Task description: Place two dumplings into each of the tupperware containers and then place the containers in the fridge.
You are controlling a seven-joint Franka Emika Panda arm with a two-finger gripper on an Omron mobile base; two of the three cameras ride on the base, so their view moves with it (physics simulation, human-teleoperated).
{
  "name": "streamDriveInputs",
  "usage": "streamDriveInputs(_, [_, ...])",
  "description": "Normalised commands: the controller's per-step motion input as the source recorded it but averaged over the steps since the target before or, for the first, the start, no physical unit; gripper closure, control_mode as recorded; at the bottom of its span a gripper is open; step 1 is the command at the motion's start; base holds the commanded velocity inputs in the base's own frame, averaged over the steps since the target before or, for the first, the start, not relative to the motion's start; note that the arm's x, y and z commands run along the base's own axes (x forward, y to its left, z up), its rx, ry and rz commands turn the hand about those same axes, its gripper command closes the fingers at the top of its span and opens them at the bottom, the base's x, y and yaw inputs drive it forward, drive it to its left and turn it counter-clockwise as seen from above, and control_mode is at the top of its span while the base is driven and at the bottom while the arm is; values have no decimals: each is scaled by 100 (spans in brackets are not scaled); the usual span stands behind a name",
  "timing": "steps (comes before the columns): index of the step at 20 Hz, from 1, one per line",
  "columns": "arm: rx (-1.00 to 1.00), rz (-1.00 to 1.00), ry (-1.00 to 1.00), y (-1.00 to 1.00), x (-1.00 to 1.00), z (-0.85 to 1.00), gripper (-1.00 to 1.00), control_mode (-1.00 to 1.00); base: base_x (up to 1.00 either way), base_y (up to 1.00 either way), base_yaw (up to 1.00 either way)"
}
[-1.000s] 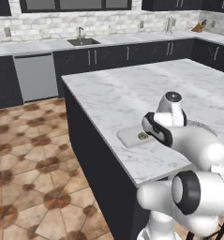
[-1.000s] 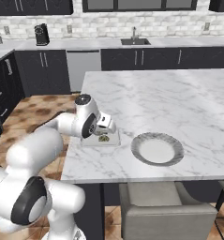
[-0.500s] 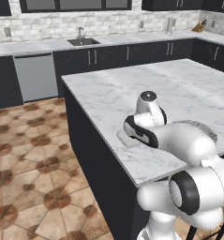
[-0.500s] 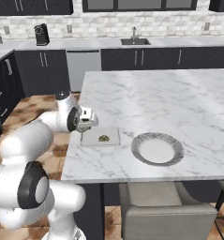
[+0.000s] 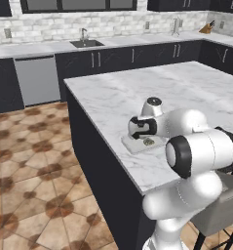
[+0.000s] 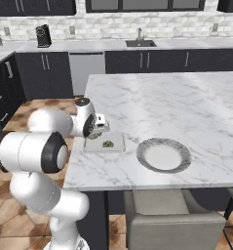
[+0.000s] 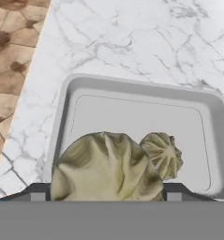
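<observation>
1. Left base view: the arm's two-finger gripper hangs over the shallow grey-white rectangular tupperware container at the island's near edge.
2. Right base view: one small olive dumpling lies in that container.
3. Hand view: the fingers pinch a large, pleated tan dumpling directly above the tray, beside the lying one.

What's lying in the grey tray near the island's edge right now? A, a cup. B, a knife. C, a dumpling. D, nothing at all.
C: a small olive dumpling lies inside the tray, with the round plate bare beside it.
</observation>
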Motion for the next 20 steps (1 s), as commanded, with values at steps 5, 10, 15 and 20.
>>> streamDriveInputs(5, [0,0,0,-17,38,-25,100,-100,0,0,0])
streamDriveInputs(10, [0,0,1,-23,54,-32,100,-100,0,0,0])
streamDriveInputs(15, [-2,0,0,-3,12,-55,100,-100,0,0,0])
streamDriveInputs(20, [0,0,0,0,10,-28,100,-100,0,0,0])
